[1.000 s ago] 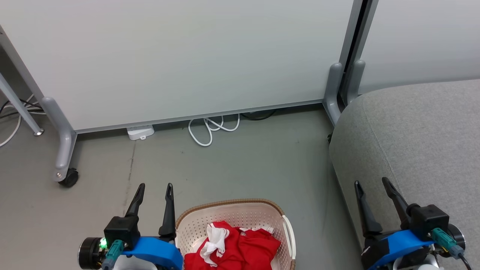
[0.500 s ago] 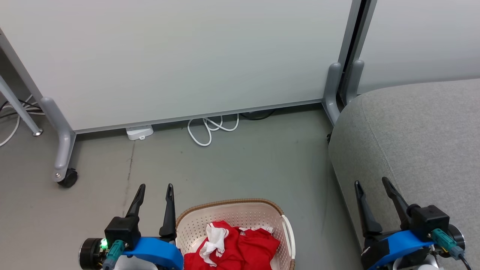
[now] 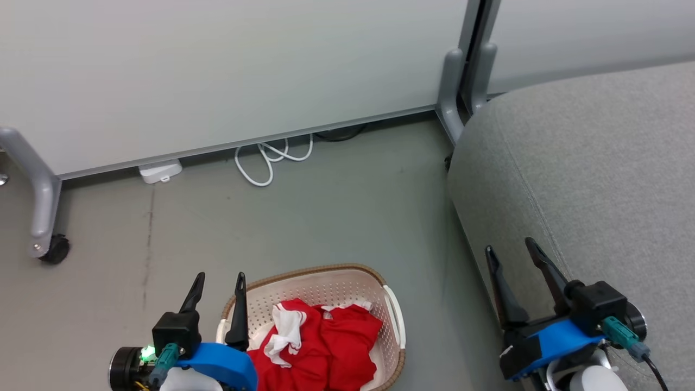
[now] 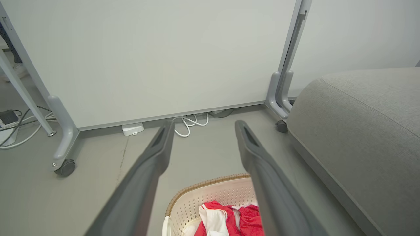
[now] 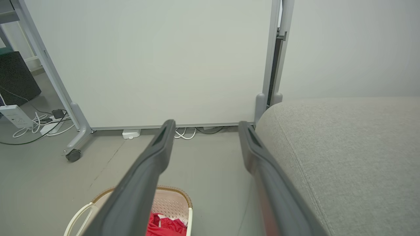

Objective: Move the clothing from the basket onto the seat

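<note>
Grey floor (image 3: 336,217): my head camera swung; cream perforated basket (image 3: 304,270) shows fuller, red striped clothing (image 3: 336,336) seemingly untouched. Left claw (image 3: 220,276), right claw (image 3: 509,244) wide, empty.

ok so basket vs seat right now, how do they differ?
Material: the basket is cream perforated plastic with a brown rim; the seat is grey fabric.
Size: the basket is far smaller than the seat.
Load: the basket holds the red clothing; the visible seat surface has none.
Shared: both stand on the grey floor, the basket left of the seat with a gap between them.
</note>
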